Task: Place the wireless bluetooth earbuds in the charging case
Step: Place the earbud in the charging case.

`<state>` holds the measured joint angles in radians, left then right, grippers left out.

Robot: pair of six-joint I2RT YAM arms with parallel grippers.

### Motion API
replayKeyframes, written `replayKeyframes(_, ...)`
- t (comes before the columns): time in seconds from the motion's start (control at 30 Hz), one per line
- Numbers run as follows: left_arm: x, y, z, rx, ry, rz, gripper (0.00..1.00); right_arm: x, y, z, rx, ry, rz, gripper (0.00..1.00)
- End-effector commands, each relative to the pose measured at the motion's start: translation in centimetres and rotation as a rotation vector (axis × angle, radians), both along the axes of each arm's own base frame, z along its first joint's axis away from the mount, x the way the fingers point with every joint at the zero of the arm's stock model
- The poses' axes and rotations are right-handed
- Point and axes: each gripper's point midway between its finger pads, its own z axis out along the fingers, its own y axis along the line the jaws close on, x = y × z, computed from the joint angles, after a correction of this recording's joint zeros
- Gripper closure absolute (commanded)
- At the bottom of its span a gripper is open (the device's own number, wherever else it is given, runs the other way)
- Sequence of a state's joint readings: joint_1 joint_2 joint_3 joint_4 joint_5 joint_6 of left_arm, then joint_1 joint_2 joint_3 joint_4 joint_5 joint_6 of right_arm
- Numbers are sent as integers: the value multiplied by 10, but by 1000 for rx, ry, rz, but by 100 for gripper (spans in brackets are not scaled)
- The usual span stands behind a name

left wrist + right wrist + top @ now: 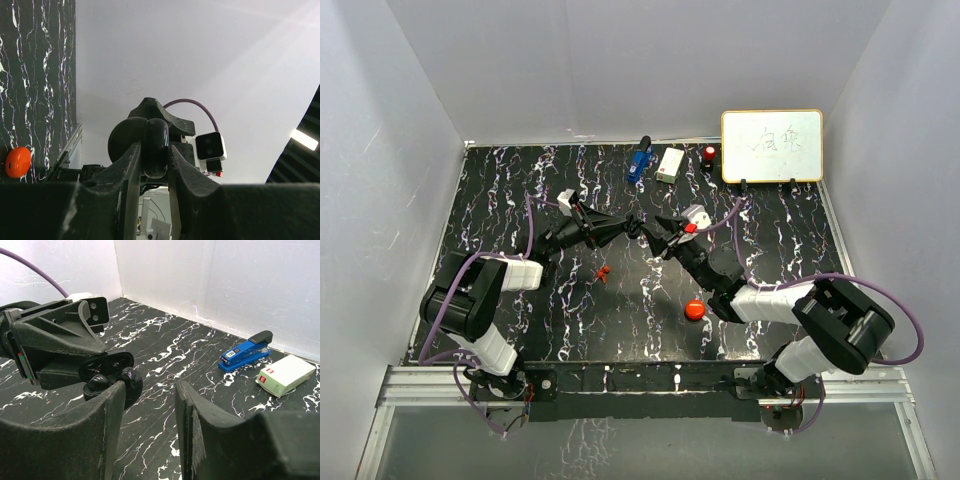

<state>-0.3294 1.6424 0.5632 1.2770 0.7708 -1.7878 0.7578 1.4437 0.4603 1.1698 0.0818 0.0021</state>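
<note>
Two grippers face each other mid-table. Left gripper (154,150): clamped on the black case (107,371), which looks open. Right gripper (150,390): part-open, empty. Small red figure-like object (603,272): loose on the table (520,180). Step: probably working at the case. Next: a fine pinch.

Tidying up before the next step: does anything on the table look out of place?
A small red figure-like object lies loose on the table, away from the black case gripped in the left claw. The red puck sits alone beside the right arm.
</note>
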Motion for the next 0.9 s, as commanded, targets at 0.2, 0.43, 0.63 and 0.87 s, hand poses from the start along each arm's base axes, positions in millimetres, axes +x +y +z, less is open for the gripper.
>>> replayKeyframes(0.2,-7,-1,32,-39,-125,-20,100,10,-3,31,70,-66,-43,57)
replayKeyframes(0.43,-7,-1,31,-35,-120,-16,100,8,-4,33,84,-62,-43,57)
replayKeyframes(0.63,13,0,27,-34,-106,48,100,14,-24,23,87,77,-144,55)
replayKeyframes(0.87,46,5,16,-47,-37,180,100,9,-19,-15,-37,264,-129,47)
